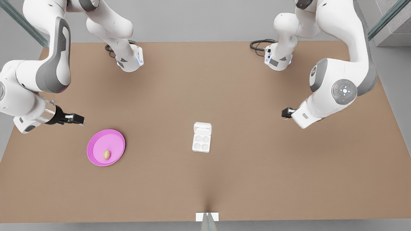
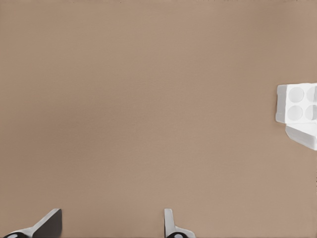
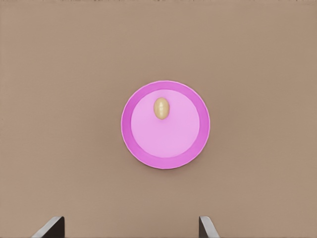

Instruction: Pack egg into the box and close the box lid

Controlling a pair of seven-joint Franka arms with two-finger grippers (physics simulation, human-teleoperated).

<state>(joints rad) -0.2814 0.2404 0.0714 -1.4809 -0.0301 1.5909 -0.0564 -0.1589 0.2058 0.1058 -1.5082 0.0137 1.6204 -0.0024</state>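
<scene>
Flanking brown table (image 1: 257, 179): right gripper (image 1: 81, 120) near plate (image 1: 92, 143), left gripper (image 1: 284, 113) near box (image 1: 201, 143), both released.

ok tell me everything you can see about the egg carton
The carton is small, white and plastic-looking, lying flat on the brown table near its middle. Its lid is hinged open and lies flat behind the tray. All four round cups look empty. Nothing touches it; both grippers are well away from it.

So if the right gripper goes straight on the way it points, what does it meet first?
Likely the right gripper meets the pink plate, not the egg; depth is unclear.
</scene>
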